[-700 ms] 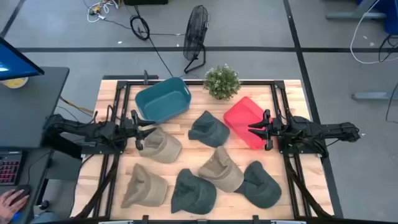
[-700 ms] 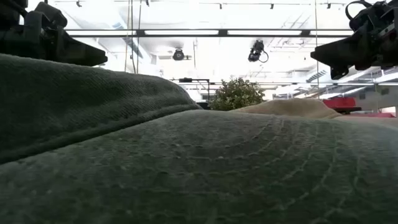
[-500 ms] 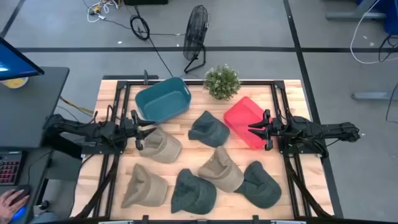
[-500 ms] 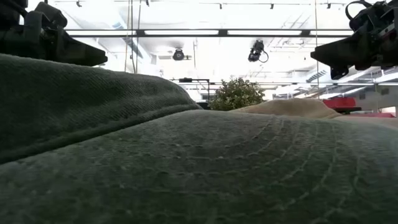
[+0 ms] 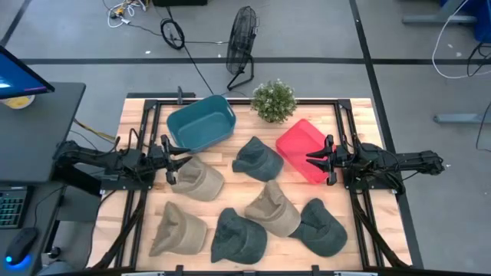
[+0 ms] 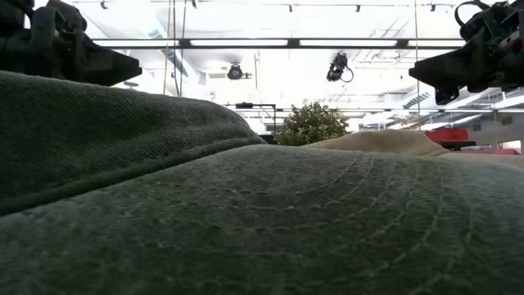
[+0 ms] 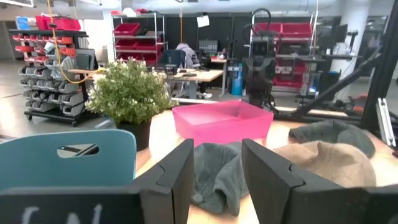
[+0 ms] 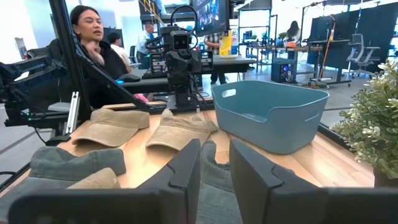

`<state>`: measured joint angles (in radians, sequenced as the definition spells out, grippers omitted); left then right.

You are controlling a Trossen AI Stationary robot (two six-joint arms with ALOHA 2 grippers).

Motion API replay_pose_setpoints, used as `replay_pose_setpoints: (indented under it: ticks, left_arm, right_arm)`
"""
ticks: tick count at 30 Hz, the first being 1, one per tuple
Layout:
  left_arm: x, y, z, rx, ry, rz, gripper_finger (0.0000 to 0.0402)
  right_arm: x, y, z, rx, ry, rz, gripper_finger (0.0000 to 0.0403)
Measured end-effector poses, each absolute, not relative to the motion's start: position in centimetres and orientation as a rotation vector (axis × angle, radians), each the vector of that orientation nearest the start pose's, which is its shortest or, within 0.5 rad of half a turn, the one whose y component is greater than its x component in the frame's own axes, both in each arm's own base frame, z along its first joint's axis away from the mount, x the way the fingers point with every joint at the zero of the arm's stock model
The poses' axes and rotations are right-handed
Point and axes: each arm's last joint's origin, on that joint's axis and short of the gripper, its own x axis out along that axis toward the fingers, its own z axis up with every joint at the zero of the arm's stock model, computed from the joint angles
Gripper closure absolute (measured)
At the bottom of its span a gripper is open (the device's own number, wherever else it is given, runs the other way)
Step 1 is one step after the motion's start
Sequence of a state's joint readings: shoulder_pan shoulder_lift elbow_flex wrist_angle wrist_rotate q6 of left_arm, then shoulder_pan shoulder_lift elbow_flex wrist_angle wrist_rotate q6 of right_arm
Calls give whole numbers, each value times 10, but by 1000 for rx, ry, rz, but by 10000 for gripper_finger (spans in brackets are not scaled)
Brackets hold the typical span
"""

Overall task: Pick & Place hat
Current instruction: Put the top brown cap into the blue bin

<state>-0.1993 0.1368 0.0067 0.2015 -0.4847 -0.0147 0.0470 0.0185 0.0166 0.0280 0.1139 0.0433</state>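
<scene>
Six hats lie on the wooden table in the high view: a tan hat point(image 5: 199, 179) just below my left gripper point(image 5: 173, 158), a dark green hat point(image 5: 258, 159) in the middle, a tan hat point(image 5: 272, 208), two dark green hats point(image 5: 318, 227) point(image 5: 238, 234) and a tan hat point(image 5: 176, 230) near the front edge. My left gripper point(image 7: 217, 152) is open and hovers at the left side. My right gripper point(image 5: 314, 159) point(image 8: 214, 149) is open and hovers over the red bin point(image 5: 303, 149). Neither touches a hat.
A teal bin point(image 5: 201, 123) stands at the far left and a potted plant point(image 5: 274, 100) at the far edge's middle. Black frame rails point(image 5: 146, 130) run along both sides. In the low view a dark green hat point(image 6: 262, 221) fills the foreground. People sit beyond the table point(image 8: 93, 37).
In the low view my left gripper has risen slightly. A person's hand at the mouse beside the table's left near corner has gone from view. The hats have kept their places.
</scene>
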Motion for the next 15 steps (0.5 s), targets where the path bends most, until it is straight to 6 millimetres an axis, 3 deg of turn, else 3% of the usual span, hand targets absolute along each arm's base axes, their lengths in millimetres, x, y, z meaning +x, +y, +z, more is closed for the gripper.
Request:
replay_pose_setpoints:
  ticks: [11, 15]
  left_arm:
    - [102, -6, 177, -14, -99, 338, 264]
    - [102, -6, 182, -152, -123, 325, 264]
  right_arm:
    - [98, 1, 171, 94, -31, -67, 311]
    - [98, 1, 171, 184, -34, -66, 311]
